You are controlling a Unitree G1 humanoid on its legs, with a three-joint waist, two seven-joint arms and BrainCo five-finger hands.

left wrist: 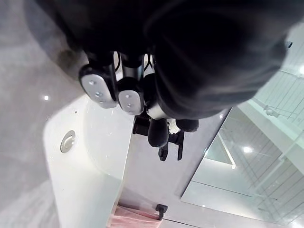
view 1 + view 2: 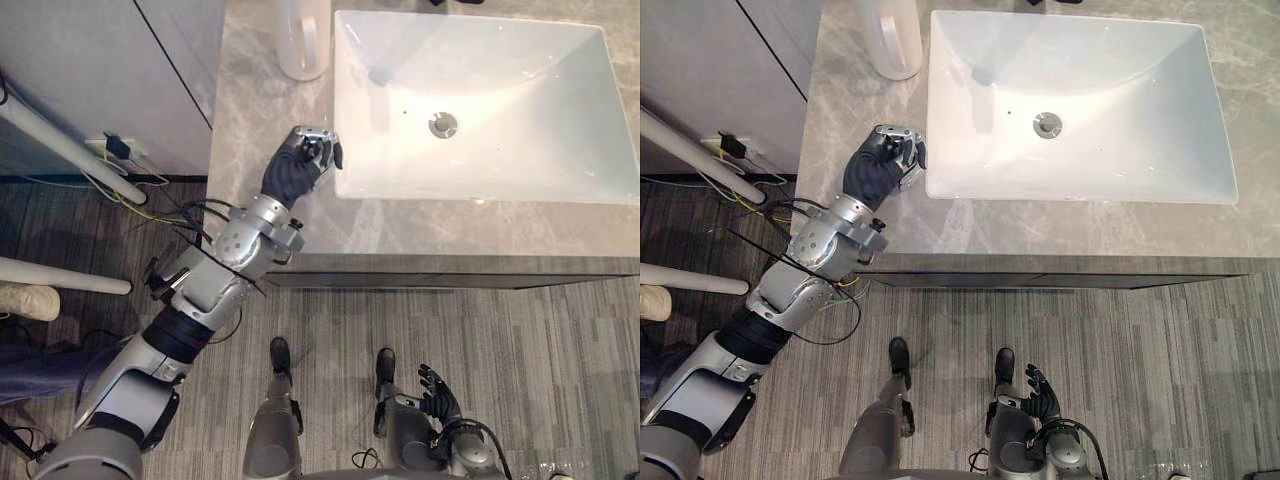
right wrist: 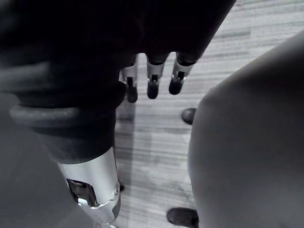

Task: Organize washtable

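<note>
At the front left corner of the sink (image 2: 500,120), the left hand (image 2: 300,165) is being held on the grey marbled countertop (image 2: 250,110), just beside the basin's rim. Its fingers (image 1: 97,88) are being kept curled in towards the palm, clenched, and nothing is being seen inside them. Out from the hand, the white rectangular sink is being carried along the middle and right of the countertop, with its round metal drain (image 2: 443,124) near the centre. At the back left of the countertop, a tall white container (image 2: 302,40) is being kept upright, just beside the sink's back left corner and well apart from the hand. In the left wrist view, a pink cloth (image 1: 130,219) is being shown beyond the sink, by the wall. Down below the countertop's front edge, the right hand (image 2: 437,388) is being hung over the striped grey floor (image 2: 520,340), its fingers (image 3: 152,80) released and loosely straight, with nothing in them.
</note>
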